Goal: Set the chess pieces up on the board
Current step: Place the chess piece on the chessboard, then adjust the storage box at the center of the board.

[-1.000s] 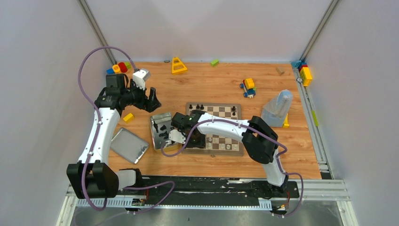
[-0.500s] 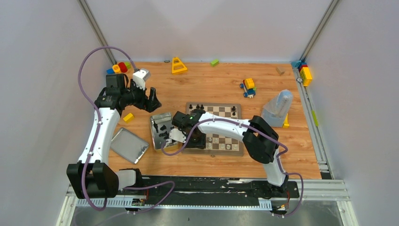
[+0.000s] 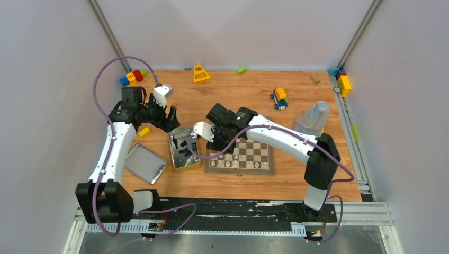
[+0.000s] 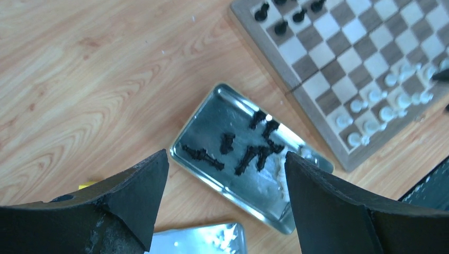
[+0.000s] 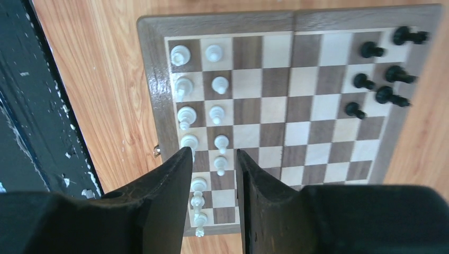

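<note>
Pale grey walls (image 3: 233,32) enclose a wooden tabletop (image 3: 233,95).

Board (image 5: 275,106) was seen across the upper frame. White pieces (image 5: 216,112) were lined in two columns at its left, black pieces (image 5: 370,50) clustered upper right. Right gripper (image 5: 213,156) was seen bottom centre, jaws slightly parted, nothing held.

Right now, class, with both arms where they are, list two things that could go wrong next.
1. The black pieces lie on their sides, bunched in the tin; the open left gripper above might pinch two or fumble one.
2. The right gripper hangs over the closely packed white pieces; descending could topple neighbours.
</note>
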`<state>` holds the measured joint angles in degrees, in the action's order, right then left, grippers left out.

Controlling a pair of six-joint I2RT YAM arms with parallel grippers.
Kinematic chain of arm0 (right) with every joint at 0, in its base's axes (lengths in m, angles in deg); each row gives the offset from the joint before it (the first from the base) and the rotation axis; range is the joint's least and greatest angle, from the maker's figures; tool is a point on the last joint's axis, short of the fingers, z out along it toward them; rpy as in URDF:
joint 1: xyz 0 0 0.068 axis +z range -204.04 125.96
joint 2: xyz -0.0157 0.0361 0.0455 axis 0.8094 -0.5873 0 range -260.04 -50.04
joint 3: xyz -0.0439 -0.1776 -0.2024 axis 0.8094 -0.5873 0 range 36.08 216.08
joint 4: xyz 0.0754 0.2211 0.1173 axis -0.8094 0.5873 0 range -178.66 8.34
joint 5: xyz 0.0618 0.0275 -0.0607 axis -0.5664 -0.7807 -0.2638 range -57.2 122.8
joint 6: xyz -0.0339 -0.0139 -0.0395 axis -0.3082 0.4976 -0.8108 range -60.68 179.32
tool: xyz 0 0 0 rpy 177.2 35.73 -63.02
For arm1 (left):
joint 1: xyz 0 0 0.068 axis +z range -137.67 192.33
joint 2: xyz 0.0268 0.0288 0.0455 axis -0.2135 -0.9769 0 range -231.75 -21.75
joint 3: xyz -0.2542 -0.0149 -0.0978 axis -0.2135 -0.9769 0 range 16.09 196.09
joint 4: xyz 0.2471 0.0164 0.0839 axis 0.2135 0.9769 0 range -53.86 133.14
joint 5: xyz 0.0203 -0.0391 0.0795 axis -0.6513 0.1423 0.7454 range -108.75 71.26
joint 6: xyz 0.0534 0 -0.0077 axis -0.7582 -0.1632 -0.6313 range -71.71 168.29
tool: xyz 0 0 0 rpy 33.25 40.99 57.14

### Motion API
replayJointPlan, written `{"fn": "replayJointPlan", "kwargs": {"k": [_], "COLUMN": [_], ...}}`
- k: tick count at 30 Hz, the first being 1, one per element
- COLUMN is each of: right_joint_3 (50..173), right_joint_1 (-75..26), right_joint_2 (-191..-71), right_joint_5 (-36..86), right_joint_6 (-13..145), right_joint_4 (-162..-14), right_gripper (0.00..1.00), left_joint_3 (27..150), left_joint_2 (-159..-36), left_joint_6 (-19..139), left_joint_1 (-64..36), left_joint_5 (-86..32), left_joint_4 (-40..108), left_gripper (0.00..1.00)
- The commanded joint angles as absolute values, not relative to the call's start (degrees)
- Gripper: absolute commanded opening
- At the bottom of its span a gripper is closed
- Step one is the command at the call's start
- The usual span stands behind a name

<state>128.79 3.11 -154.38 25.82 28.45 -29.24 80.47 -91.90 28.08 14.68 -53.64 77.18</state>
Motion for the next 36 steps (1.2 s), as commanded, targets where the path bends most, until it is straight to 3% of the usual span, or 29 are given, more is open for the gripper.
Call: {"fn": "replayJointPlan", "kwargs": {"k": [1, 9, 17, 27, 36], "right_joint_3": [127.2, 119.1, 110.5, 105.0, 102.3], "right_joint_1": [-1.9, -12.1, -18.6, -22.5, -28.5], "right_joint_2": [-147.5, -139.6, -136.1, -134.0, -129.9], "right_joint_5": [20.3, 14.6, 10.8, 6.6, 3.0], "right_joint_6": [30.4, 32.1, 32.3, 33.0, 32.5], "right_joint_4": [-36.0, -41.9, -46.2, -49.9, -52.5], "right_gripper": [0.37, 0.37, 0.35, 0.32, 0.3], "left_joint_3": [77.4, 71.7, 71.5, 77.2, 83.8], "left_joint_2": [-89.5, -91.0, -101.4, -115.9, -119.9], "left_joint_6": [14.8, 12.7, 20.4, 23.9, 27.2], "left_joint_1": [14.7, 10.3, 9.7, 9.8, 9.6], "left_joint_5": [-54.4, -37.7, -34.3, -32.3, -35.0], "left_joint_4": [82.8, 80.2, 78.5, 76.6, 75.6], "left_gripper": [0.87, 0.83, 0.76, 0.49, 0.31]}}
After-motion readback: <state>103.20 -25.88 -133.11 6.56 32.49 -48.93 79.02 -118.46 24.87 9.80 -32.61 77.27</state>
